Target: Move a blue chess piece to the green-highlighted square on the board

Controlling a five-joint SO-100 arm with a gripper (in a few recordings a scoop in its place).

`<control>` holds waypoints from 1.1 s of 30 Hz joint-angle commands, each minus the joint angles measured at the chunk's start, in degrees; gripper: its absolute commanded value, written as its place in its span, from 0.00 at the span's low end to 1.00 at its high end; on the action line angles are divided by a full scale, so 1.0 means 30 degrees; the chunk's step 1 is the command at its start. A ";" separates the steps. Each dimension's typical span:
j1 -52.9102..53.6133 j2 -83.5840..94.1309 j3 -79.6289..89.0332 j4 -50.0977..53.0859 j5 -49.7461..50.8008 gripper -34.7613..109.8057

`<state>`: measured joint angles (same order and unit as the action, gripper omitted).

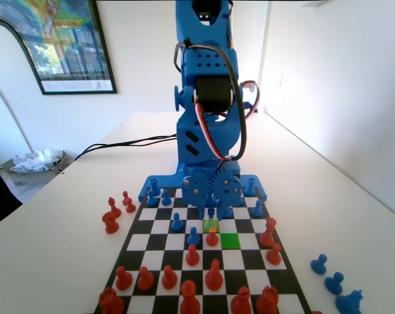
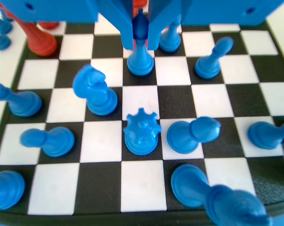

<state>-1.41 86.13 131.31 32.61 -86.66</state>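
End effector (image 2: 141,35) jaws around blue chess piece (image 2: 140,54), no legible writing

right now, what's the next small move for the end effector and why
Probably lift the end effector with the blue pawn: its jaws flank the head, the base rests on the board, and the green square lies empty.

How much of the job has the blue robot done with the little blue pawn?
Done: the end effector is low over the small blue plastic pawn, jaws either side of its ball head. In hand: the grasp. I can't tell if it pinches yet, and the pawn stands on the chequered board. Left: carrying it to the bright green square, which is bare.
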 commanded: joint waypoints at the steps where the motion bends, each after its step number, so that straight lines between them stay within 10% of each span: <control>1: -0.0264 0.0469 0.0088 0.0205 -0.0264 0.25; 18: -0.1611 0.0879 -0.7471 0.7441 0.3604 0.25; 33: -0.1729 -0.2520 -0.7207 0.4365 0.3340 0.25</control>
<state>-6.06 77.34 111.71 46.93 -75.41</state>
